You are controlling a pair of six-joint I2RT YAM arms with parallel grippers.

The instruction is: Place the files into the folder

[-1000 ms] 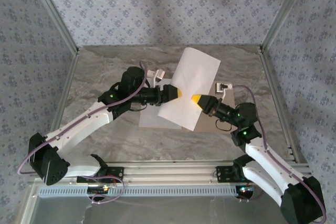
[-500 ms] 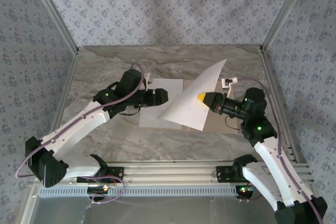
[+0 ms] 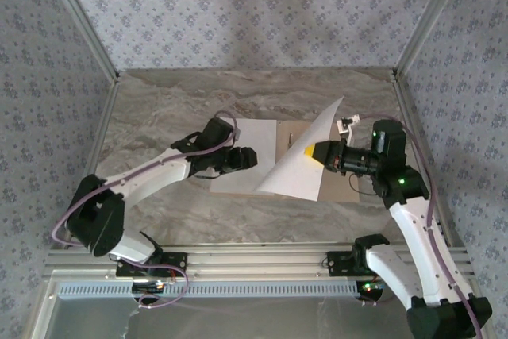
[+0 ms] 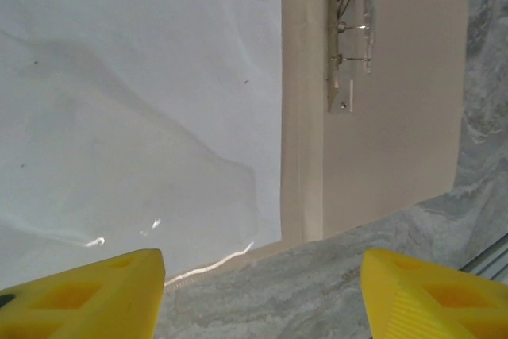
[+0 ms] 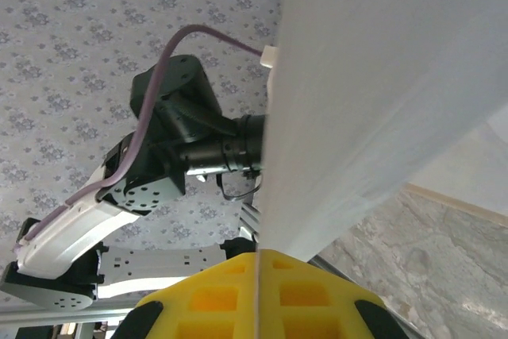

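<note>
Marble table (image 3: 159,109): one folder (image 4: 397,117), two sheets – flat sheet (image 3: 258,136), tilted sheet (image 3: 302,168) clamped in right jaws; left jaws apart.

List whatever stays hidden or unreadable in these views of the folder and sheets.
- Top view: right half of the folder, covered by the raised sheet and the right gripper.
- Left wrist view: left half of the folder, under the flat sheet.
- Top view: fingers of the left gripper, beneath its own wrist.
- Right wrist view: most of the table, behind the raised sheet.
</note>
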